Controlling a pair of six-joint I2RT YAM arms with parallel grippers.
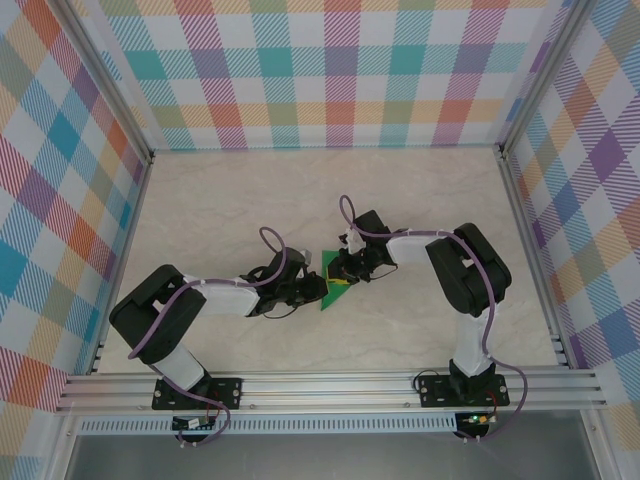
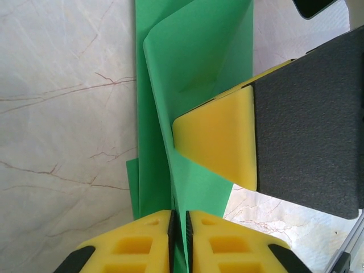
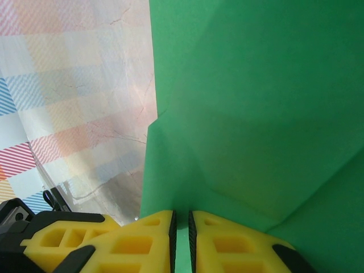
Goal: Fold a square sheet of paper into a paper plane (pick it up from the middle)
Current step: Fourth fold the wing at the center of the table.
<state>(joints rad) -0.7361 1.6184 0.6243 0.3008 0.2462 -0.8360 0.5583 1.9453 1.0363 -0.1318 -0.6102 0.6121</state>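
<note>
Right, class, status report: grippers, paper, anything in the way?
Left gripper slightly open around the green paper sheet. Right gripper slightly open at it too. Sheet creased, part-folded. No obstruction seen.

The paper (image 1: 328, 300) lies mid-table (image 1: 230, 200). The left gripper (image 1: 308, 288) is at its left edge, the right gripper (image 1: 347, 274) close beside the left one.

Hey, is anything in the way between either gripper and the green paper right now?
Nothing visible is. The left gripper and the right gripper are each slightly open right at the green paper.
</note>
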